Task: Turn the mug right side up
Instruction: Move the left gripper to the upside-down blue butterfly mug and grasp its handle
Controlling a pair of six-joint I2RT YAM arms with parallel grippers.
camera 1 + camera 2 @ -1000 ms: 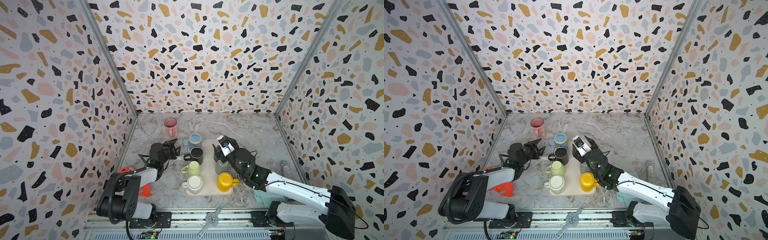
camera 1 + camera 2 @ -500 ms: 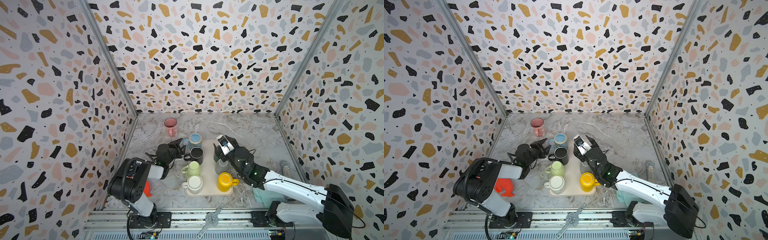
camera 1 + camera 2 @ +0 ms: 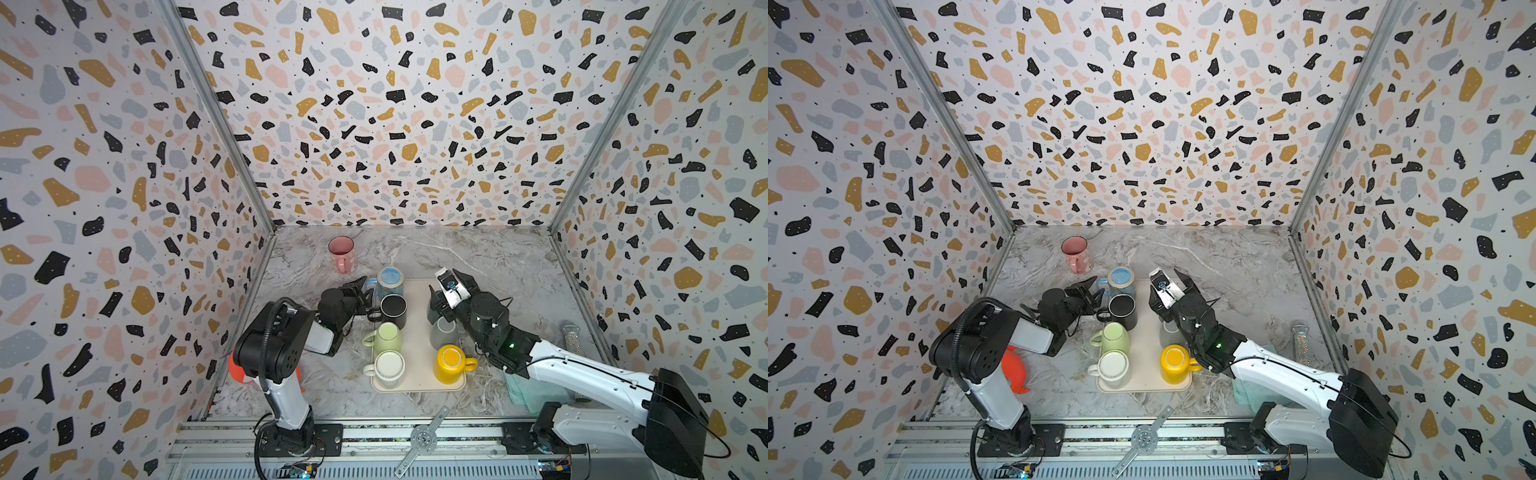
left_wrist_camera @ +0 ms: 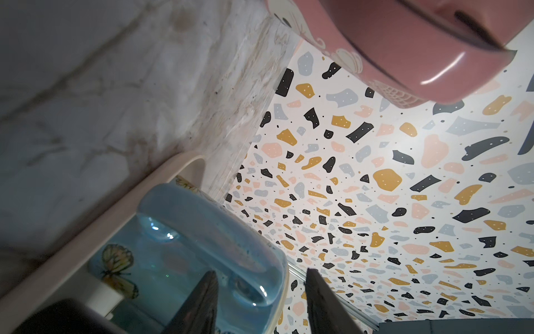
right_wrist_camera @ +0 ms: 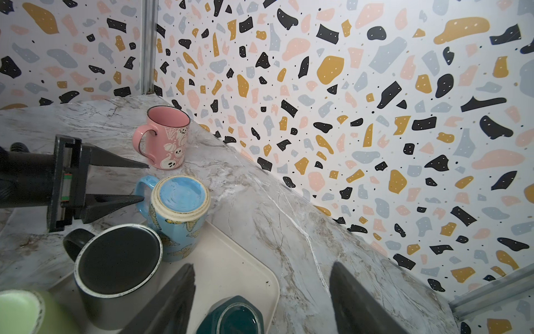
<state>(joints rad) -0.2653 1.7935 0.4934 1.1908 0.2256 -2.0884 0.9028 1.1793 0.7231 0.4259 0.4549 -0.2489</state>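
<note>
While my left jaws stand apart on either side of the handle (image 4: 208,231) of the blue mug (image 5: 180,208), pinching nothing yet, I judge the grip the weak point: the handle is glossy, so a shallow or off-centre bite could let the mug swing or slip out during the turn. It stands base up at the far left corner of the tray (image 5: 239,260), just beside the black mug (image 5: 117,260), and a low flip could knock that neighbour or catch the tray's rim. The pink mug (image 5: 166,138) stands upright on the bench (image 5: 289,225) beyond, within reach of a wide swing. My right jaws, spread wide over the tray's far right part, hold nothing and could be struck.
</note>
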